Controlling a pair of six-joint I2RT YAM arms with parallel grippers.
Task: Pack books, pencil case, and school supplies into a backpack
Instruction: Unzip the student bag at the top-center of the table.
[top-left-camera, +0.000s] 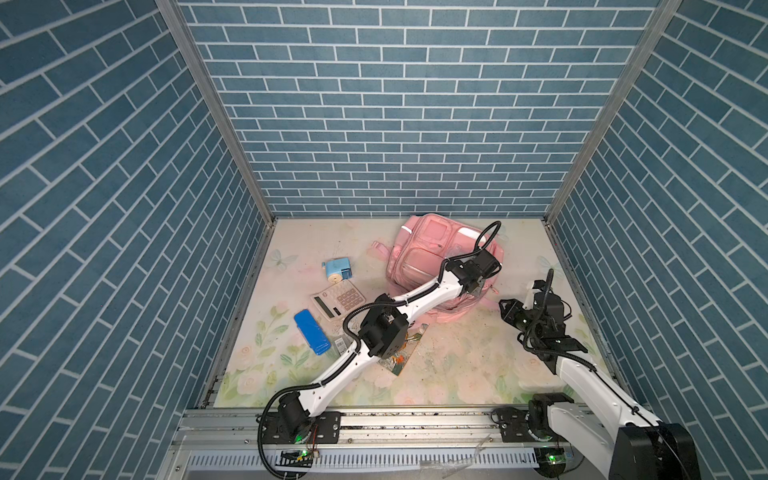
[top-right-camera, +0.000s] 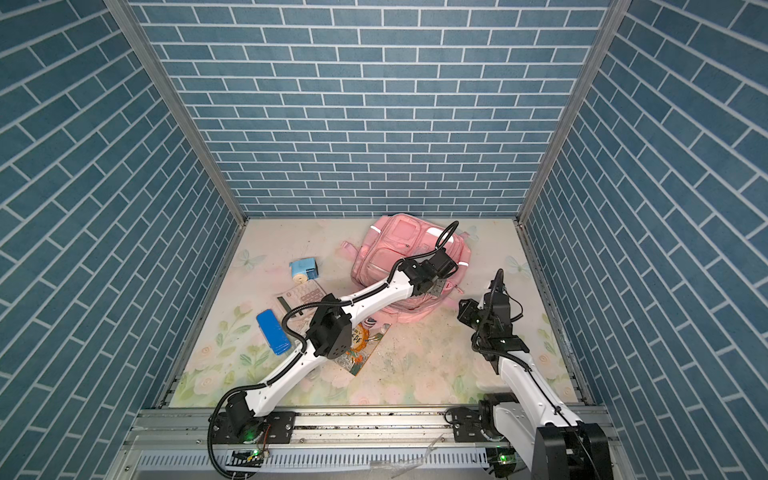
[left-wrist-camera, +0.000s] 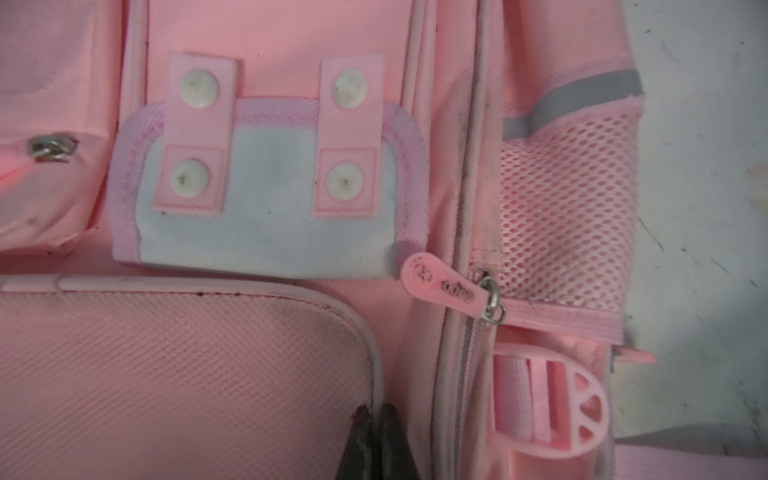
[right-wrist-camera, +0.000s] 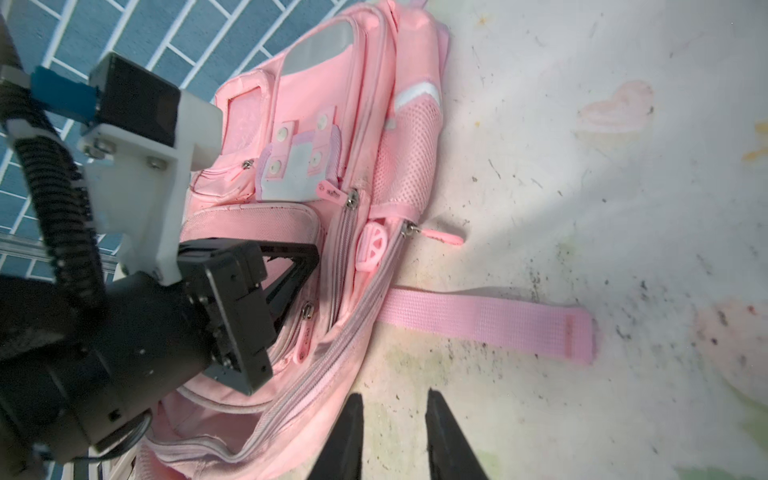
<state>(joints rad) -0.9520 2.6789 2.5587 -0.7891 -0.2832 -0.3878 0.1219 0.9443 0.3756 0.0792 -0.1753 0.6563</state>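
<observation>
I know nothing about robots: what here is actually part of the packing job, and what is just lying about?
Part of the job:
pink backpack
book
blue pencil case
light blue sharpener
calculator

Just there:
floral table cover
dirt specks on it
brick-pattern walls

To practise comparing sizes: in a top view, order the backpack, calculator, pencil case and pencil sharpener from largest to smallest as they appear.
1. backpack
2. calculator and pencil case: too alike to rank
3. pencil sharpener
</observation>
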